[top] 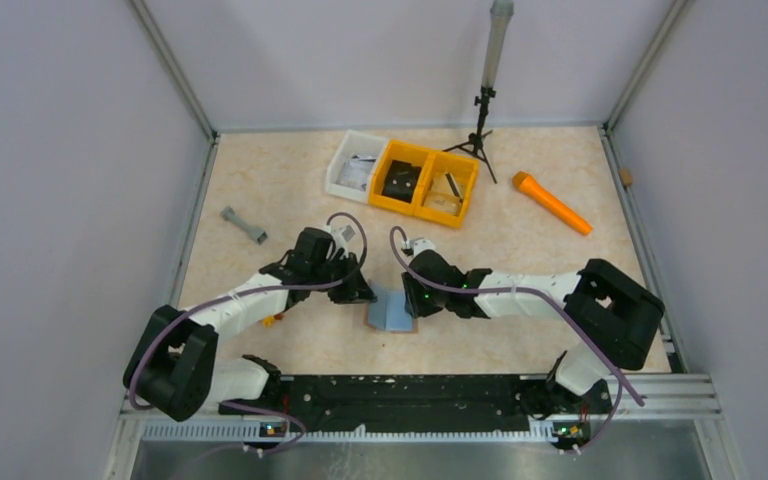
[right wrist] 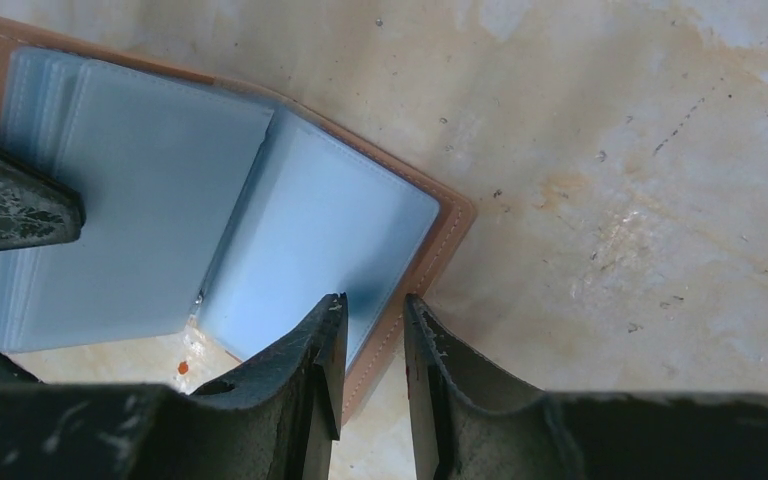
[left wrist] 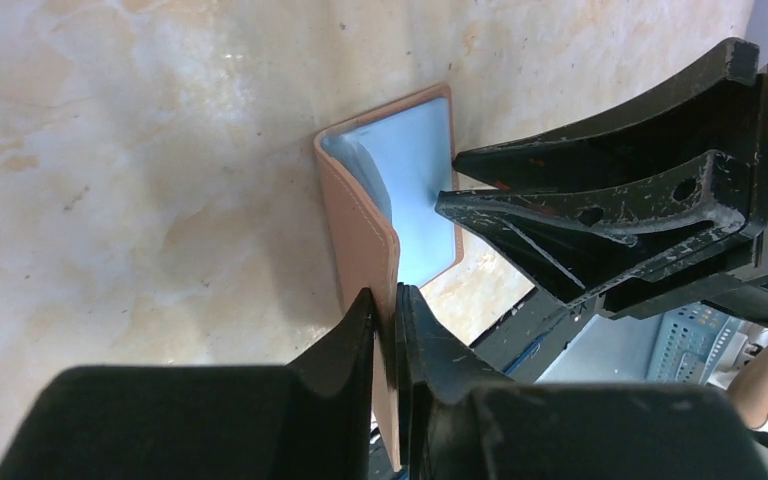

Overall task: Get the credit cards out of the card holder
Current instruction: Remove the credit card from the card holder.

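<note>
Top external has a grey dumbbell-shaped piece [top: 244, 225] lying alone at the left of the tabletop [top: 280, 175]. Right of it the left arm reaches inward, and the left tool [top: 364, 292] meets the card holder [top: 391, 314] at its left side. The card holder lies open near the middle of the tabletop, toward the near edge, with its pale blue inside facing up. The right tool [top: 410, 303] comes at it from the right, so the two tools face each other across it. By the far wall stand a white bin [top: 333, 178] and, touching its right side, two yellow bins [top: 424, 182]. Further right is a black tripod [top: 480, 125], and farthest right an orange cylinder [top: 552, 203] lies flat.

Left wrist shows the left tool [left wrist: 385, 305] clenched on one reddish-brown cover of the holder [left wrist: 365, 225], which stands upright off the tabletop. The other half lies flat to the right, blue side up. The right tool [left wrist: 447, 178] touches that flat half at its right edge.

Right wrist shows, at the left, a dark finger [right wrist: 10, 205] overlapping the blue sleeves. At the right tool [right wrist: 372, 325] the jaws stand a narrow gap apart. One finger is over the blue lining, the other just past the stitched brown edge, over bare tabletop. Whether they grip the holder cannot be told.
</note>
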Tool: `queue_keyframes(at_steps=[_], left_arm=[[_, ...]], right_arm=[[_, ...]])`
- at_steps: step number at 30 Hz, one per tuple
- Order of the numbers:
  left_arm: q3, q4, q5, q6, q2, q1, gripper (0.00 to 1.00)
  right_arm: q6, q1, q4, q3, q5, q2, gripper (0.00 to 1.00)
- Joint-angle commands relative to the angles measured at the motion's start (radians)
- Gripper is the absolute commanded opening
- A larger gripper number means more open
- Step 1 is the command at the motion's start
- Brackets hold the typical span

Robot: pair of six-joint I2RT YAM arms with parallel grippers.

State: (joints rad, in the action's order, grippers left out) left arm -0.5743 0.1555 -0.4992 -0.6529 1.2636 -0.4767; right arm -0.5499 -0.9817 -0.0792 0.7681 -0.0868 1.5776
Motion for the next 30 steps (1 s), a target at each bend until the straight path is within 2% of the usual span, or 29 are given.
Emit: queue_keyframes(at_steps=[1, 5, 17, 23, 30], left_arm=[[-0.022, -0.068, -0.011, -0.021, 0.040, -0.044, 0.13], [-0.016, -0.099, -0.015, -0.028, 0.084, -0.053, 0.10], [0.040, -0.348, -0.140, -0.114, 0.232, -0.069, 0.00], [0.020, -0.271, -0.090, -0.079, 0.211, -0.069, 0.00], [-0.049, -0.040, 0.007, 0.000, 0.096, -0.067, 0.05]], right_arm=[[-0.004, -0.020, 0.015, -0.030, -0.008, 0.055, 0.29], [-0.009, -0.020, 0.026, -0.048, -0.003, 0.040, 0.29], [-0.023, -0.019, 0.064, -0.054, 0.029, 0.045, 0.28], [-0.024, -0.020, 0.056, -0.055, 0.026, 0.024, 0.28], [-0.014, -0.020, 0.027, -0.046, 0.004, -0.012, 0.28]])
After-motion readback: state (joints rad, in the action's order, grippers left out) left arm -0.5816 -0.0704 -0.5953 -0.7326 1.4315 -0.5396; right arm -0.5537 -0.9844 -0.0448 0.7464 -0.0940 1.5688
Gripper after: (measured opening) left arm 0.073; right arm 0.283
